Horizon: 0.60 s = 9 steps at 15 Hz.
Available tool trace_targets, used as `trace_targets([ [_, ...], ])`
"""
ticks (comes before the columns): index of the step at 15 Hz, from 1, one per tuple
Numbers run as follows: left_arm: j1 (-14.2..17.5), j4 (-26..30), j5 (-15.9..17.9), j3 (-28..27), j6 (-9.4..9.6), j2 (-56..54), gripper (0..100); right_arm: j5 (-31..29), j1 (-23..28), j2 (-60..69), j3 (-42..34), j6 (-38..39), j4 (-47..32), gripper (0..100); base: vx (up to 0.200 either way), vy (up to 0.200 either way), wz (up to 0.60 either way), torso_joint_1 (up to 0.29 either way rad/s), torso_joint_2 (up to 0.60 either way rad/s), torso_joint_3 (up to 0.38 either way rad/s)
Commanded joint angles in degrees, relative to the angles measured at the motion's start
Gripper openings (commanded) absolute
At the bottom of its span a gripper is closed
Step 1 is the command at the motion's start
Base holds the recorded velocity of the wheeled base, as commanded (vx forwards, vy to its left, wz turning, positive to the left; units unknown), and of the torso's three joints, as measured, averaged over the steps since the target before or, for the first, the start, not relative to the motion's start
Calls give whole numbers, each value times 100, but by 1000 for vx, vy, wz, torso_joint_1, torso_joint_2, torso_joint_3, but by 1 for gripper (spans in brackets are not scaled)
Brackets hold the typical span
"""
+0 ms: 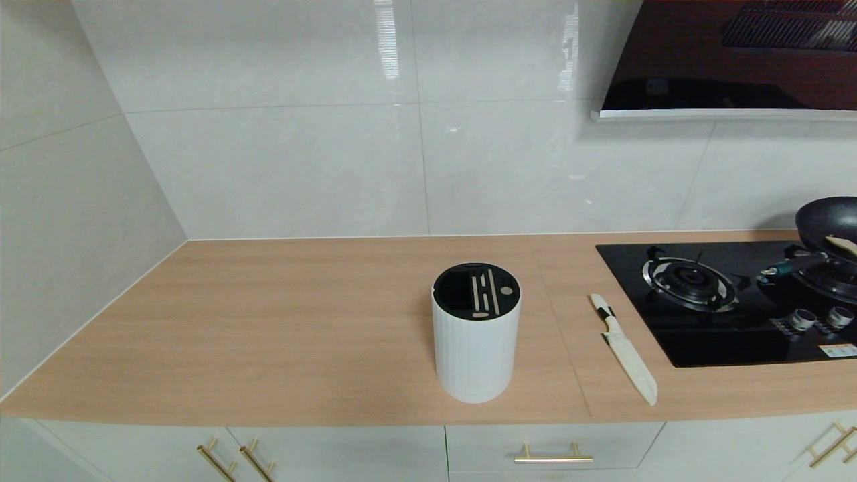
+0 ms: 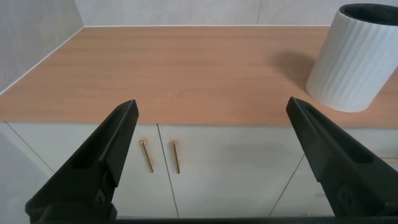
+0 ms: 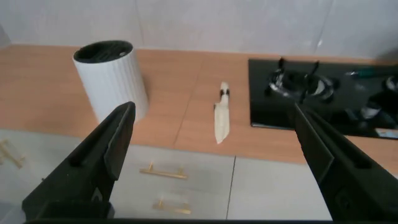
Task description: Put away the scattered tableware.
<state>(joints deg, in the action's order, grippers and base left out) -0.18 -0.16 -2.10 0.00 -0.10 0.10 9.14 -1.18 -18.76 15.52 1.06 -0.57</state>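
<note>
The knife [image 1: 622, 348] lies flat on the bench [image 1: 268, 321] right of the holder [image 1: 475, 341]; we judge it light, stiff, thin, best taken across its handle [image 1: 600, 306]. Our left pincer [image 2: 211, 106] and right pincer [image 3: 213, 109] both gape apart, empty.

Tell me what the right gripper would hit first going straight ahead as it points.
Probably the knife on the countertop, centred ahead of the open right gripper; depth is unclear, so the countertop's front edge may come first.
</note>
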Motion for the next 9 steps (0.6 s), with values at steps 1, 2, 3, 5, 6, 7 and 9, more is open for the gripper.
trace_targets([
  [1, 1, -2, -1, 0, 1, -1, 100, 88, -154, -2272, 812, 17, 31, 100, 0, 0, 0, 0, 0, 0],
  [2, 1, -2, -1, 0, 1, -1, 100, 79, -277, -2545, 953, 8, 31, 100, 0, 0, 0, 0, 0, 0],
  [3, 1, -2, -1, 0, -8, 8, 100, 70, -567, -3230, 1322, 17, 110, 100, 0, 0, 0, 0, 0, 0],
  [5, 1, -2, -1, 0, -8, -1, 100, 53, -752, -4443, 1709, 17, 532, 100, 0, 0, 0, 0, 0, 0],
  [6, 1, -2, -1, 0, 1, -1, 100, 44, -769, -5102, 1823, 8, 1007, 100, 0, 0, 0, 0, 0, 0],
  [7, 1, -2, -1, 0, 1, -1, 100, 17, -761, -5691, 1858, -9, 1587, 100, 0, 0, 0, 0, 0, 0],
  [9, 1, -2, -1, 0, 1, -1, 100, -220, -769, -6614, 1920, -53, 2624, 100, 0, 0, 0, 0, 0, 0],
])
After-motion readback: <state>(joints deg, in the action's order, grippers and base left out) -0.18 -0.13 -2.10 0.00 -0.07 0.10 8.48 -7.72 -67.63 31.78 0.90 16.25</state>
